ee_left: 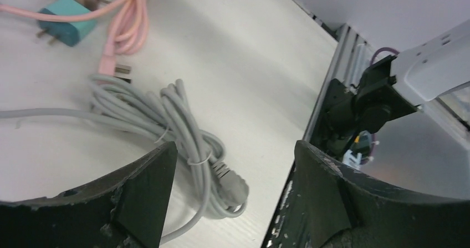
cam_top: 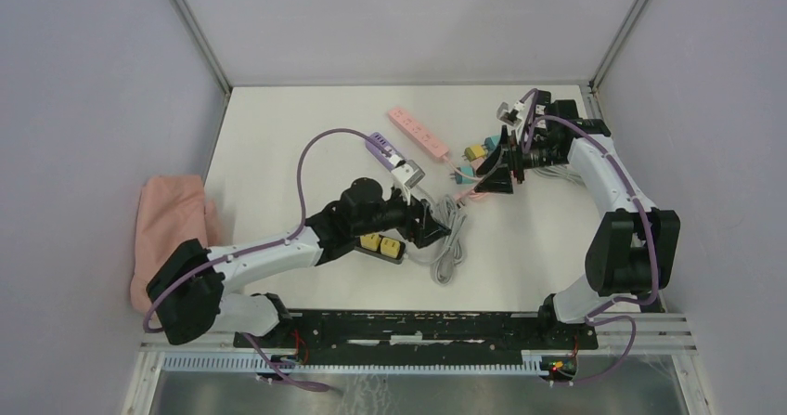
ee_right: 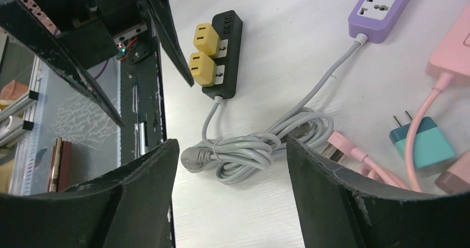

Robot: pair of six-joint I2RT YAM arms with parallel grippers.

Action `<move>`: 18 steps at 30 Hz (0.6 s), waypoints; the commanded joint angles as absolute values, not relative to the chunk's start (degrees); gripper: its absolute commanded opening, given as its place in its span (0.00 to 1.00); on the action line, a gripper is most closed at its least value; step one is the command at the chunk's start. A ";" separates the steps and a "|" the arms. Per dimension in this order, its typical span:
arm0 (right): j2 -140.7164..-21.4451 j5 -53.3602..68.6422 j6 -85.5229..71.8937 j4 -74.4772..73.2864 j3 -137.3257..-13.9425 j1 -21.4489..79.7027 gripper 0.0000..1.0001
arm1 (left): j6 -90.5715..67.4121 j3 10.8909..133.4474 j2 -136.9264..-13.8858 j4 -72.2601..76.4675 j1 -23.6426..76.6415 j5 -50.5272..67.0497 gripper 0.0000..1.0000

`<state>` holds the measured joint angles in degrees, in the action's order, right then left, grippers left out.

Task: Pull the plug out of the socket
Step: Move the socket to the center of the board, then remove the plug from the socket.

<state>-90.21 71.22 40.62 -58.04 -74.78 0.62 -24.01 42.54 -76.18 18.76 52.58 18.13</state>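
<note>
White table, grey walls, plugs in socket

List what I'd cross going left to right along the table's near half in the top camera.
Pink cloth → black power strip carrying yellow plugs → coiled grey cable → right arm.

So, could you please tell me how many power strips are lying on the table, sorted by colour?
Pink power strip: 1
Purple power strip: 1
Black power strip: 1
Total: 3
</note>
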 commanded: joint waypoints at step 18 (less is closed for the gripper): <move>-92.56 72.99 80.15 -82.09 -79.33 6.59 0.81 | -3.02 24.39 -49.49 18.94 41.00 1.09 0.99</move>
<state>-92.16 74.00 73.28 -77.97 -76.05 3.36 -3.55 28.47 -53.25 12.71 46.28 0.34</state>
